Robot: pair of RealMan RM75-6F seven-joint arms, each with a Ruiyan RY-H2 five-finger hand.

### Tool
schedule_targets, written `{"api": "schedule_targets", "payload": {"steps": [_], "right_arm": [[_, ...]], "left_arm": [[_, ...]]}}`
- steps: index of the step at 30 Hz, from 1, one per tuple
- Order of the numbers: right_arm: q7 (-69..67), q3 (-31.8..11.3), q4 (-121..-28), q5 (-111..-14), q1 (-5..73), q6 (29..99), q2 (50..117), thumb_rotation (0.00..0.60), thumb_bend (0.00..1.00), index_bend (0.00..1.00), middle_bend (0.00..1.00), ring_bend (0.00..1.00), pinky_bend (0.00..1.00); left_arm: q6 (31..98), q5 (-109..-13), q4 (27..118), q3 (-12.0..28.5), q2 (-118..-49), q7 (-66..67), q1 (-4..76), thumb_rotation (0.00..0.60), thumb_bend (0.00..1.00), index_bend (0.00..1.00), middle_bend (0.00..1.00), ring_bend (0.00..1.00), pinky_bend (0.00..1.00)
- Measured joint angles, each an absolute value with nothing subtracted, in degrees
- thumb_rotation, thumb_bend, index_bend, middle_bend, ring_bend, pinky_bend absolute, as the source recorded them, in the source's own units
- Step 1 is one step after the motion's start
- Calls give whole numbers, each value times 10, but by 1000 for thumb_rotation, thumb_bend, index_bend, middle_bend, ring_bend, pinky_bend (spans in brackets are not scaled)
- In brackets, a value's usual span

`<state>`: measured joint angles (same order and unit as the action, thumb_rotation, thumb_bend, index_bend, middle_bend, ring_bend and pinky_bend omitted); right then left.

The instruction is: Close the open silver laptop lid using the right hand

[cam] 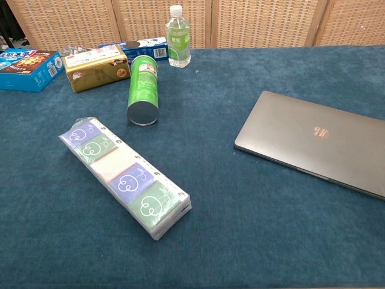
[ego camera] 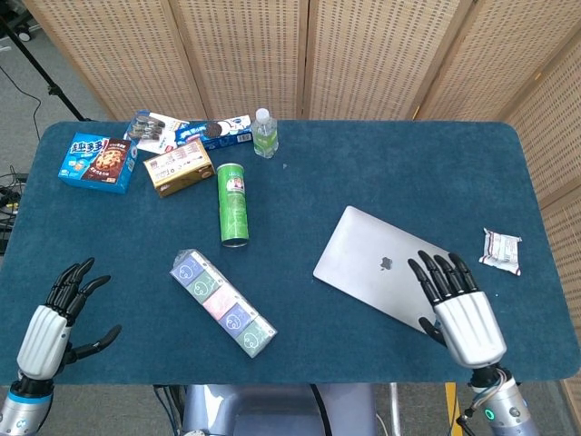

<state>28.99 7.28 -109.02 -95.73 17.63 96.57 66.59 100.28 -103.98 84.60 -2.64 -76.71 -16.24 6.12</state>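
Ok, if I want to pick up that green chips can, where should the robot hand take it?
Grip the green chips can around its middle, coming down from above. It lies on its side, so its round wall faces up, with bare table on both long sides for the fingers.

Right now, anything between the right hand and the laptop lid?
Nothing visible. In the head view the right hand is open, fingers spread over the near right corner of the silver laptop, with no object between them. The lid already lies flat and closed. The nearest item, a small white packet, sits apart to the right.
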Motion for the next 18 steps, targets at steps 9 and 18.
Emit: {"api": "schedule_targets", "payload": {"steps": [9, 18], "right_arm": [[78, 39, -935, -947, 131, 1012, 691, 600, 133, 56, 47, 82, 100], [-122, -21, -805, -881, 87, 1040, 715, 600, 132, 41, 30, 46, 84]], "left_arm": [[1014, -1035, 832, -13, -793, -159, 61, 600, 218, 192, 8, 104, 80], [1029, -1044, 819, -5, -824, -157, 64, 600, 218, 192, 8, 104, 80]]}}
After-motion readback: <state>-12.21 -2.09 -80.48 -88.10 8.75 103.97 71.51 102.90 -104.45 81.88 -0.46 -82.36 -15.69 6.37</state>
